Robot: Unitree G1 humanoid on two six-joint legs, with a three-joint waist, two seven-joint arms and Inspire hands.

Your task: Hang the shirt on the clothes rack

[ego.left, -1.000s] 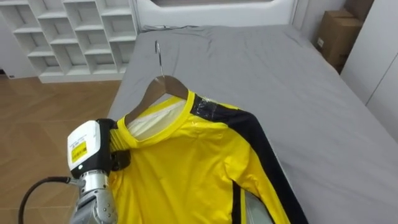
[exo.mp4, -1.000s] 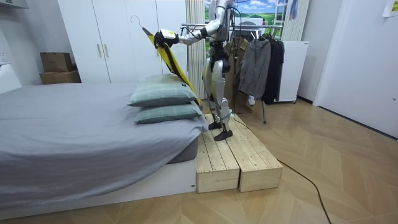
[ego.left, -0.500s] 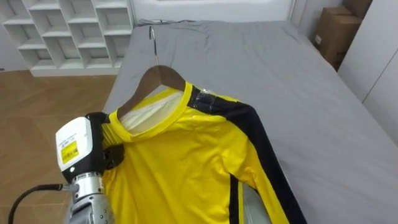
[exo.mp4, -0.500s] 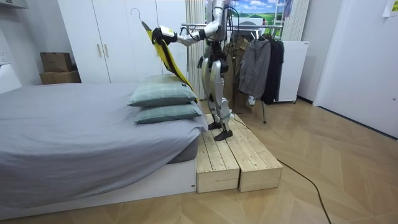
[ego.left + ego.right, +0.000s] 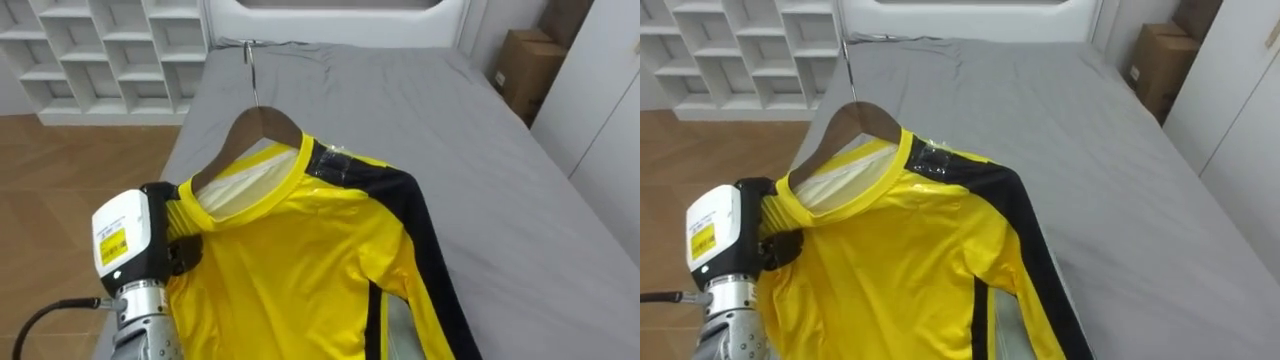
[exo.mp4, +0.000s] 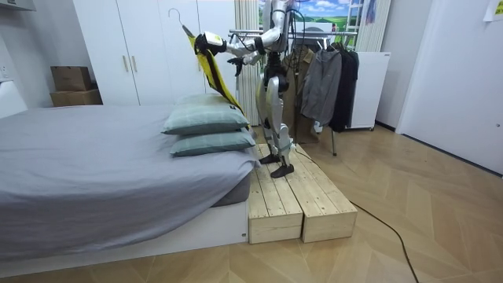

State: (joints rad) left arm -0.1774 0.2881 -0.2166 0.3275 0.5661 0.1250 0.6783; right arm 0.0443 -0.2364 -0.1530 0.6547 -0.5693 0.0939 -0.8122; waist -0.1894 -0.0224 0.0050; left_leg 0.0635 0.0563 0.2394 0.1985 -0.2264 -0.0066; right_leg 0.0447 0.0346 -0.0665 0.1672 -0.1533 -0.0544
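A yellow shirt with black sleeve stripes hangs on a wooden hanger, whose metal hook points away from me. I hold it up above the grey bed. My left hand comes in from the lower left, its dark fingers curled round the shirt's left shoulder and the hanger end beneath it. In the room view the shirt is up at chest height over the pillows, and my right hand is raised close behind it, too small to read.
I stand on a wooden platform at the foot end of the bed, beside two stacked pillows. A clothes rack with dark garments is behind me. White cube shelves and a cardboard box lie beyond the bed.
My left hand has lifted the hanger and shirt a little higher. In the room view my right arm has come up toward the shirt.
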